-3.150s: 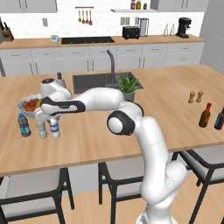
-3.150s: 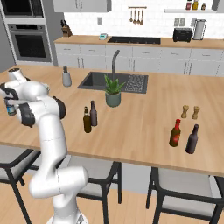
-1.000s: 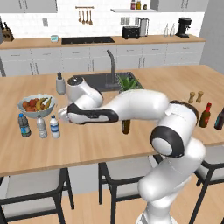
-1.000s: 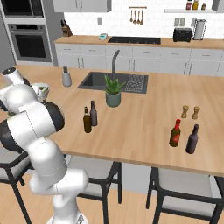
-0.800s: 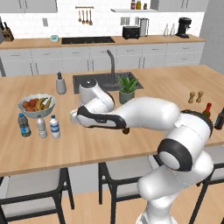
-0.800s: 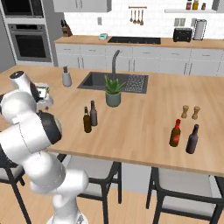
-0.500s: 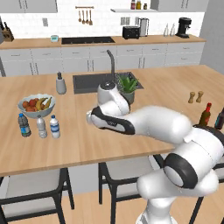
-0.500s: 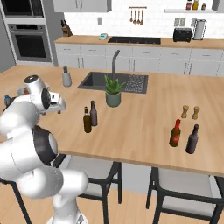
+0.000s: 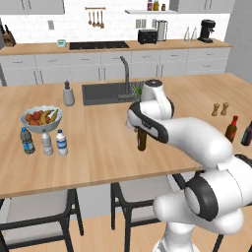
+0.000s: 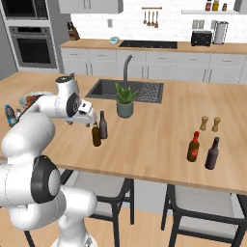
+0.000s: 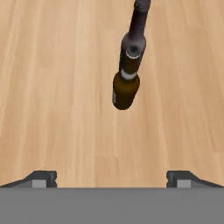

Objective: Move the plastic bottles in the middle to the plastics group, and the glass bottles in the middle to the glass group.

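Observation:
Two slim dark glass bottles stand in the middle of the island: an amber one [image 10: 96, 134] and a maroon one [image 10: 103, 125] just behind it. From above, the hand view has the amber bottle [image 11: 124, 89] ahead of the fingertips and the maroon bottle [image 11: 141, 15] beyond it. My gripper [image 10: 89, 122] hovers open and empty just left of them, above the counter. In the left base view the gripper [image 9: 132, 125] sits beside the amber bottle [image 9: 141, 140]. The bright-blue-labelled water bottle [image 9: 61, 142] stands beside the plastics group [image 9: 46, 142]. The glass group [image 10: 194, 147] is at the right.
A fruit bowl [image 9: 40, 118] sits behind the plastic bottles. A potted plant [image 10: 124, 102] stands by the sink [image 10: 140, 91], close behind the two bottles. Wooden shakers [image 10: 210, 123] stand behind the glass group. Bare wood lies between the middle bottles and the glass group.
The arm has swung from the plastic bottles at the left across to the middle, over the two glass bottles. The gripper has stayed open and empty.

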